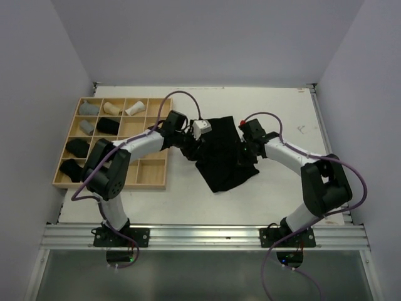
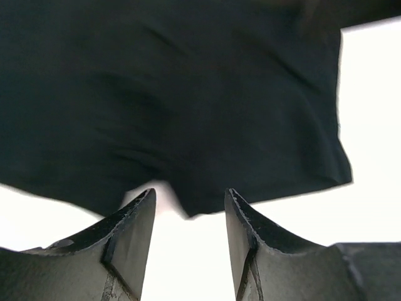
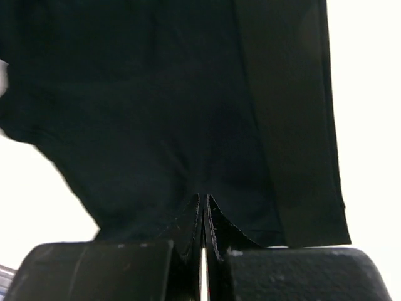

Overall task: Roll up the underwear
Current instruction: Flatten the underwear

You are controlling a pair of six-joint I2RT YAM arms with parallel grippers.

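Note:
A black underwear lies spread flat at the table's middle. It fills the left wrist view and the right wrist view. My left gripper is at its left edge. In the left wrist view this gripper is open, and the cloth's near edge sits just ahead of the fingertips, not pinched. My right gripper is at the cloth's right side. In the right wrist view this gripper is shut, with the black cloth beneath its tips, not pinched.
A wooden grid tray stands at the left. It holds short rolls: grey, beige, white, another grey and several black ones. Its right-hand compartments are empty. White walls enclose the table.

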